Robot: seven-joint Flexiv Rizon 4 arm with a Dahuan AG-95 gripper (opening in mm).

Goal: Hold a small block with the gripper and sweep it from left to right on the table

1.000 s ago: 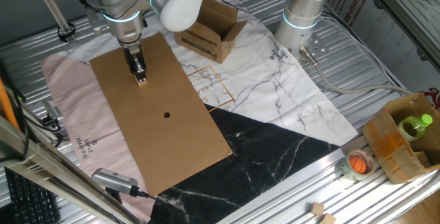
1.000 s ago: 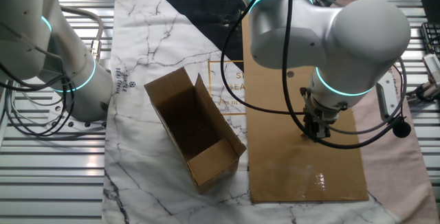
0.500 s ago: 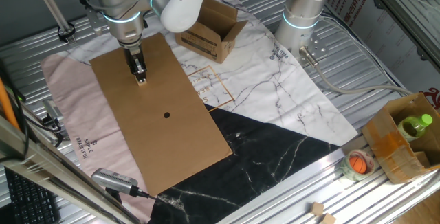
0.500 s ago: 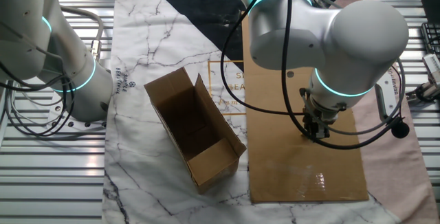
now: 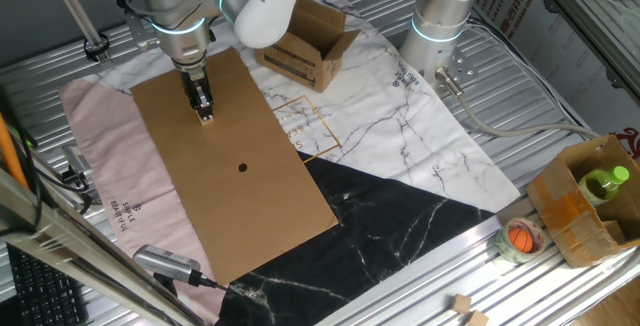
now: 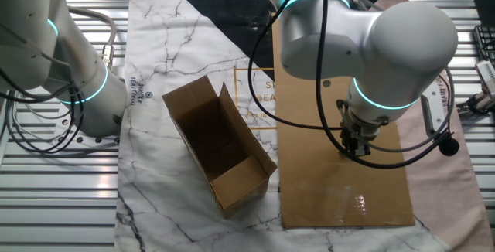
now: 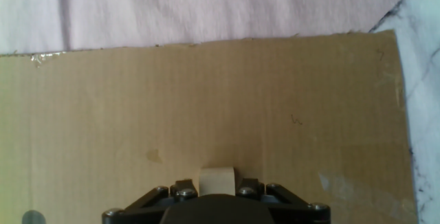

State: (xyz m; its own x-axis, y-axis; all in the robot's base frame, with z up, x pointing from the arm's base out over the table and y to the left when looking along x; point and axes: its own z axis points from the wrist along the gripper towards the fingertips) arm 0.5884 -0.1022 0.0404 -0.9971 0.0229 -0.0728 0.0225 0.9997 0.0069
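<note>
While the arm stands vertical over the cardboard sheet [image 5: 235, 166], its pincer [image 5: 205, 113] grips the small block [image 7: 216, 180], seemingly touching the sheet.

The small block [image 7: 217, 180] sits between the fingers [image 7: 256, 186] on the cardboard sheet [image 5: 240, 206].
</note>
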